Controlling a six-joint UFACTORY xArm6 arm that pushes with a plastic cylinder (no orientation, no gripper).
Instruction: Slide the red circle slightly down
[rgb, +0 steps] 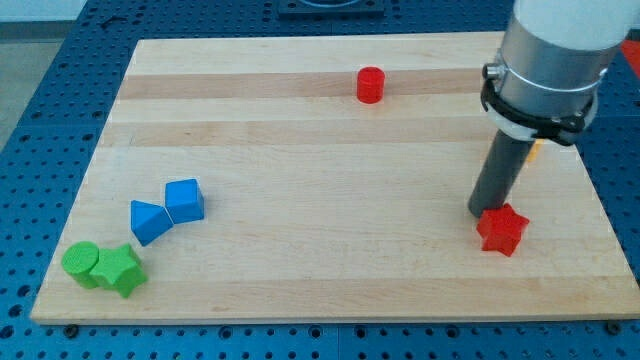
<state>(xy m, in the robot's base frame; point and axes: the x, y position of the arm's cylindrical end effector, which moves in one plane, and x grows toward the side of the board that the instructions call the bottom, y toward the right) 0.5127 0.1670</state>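
The red circle (370, 84) stands near the view's top, middle-right of the wooden board (300, 150). My tip (481, 212) is far from it, toward the view's lower right, touching or just above the upper-left edge of a red star (502, 230). The rod rises from there to the arm's grey body at the view's top right.
A blue cube (185, 199) and a blue triangular block (149, 221) touch at the view's left. A green circle (81, 264) and a green star (120, 269) sit together at the lower left corner. A yellow bit (535, 152) peeks out behind the rod.
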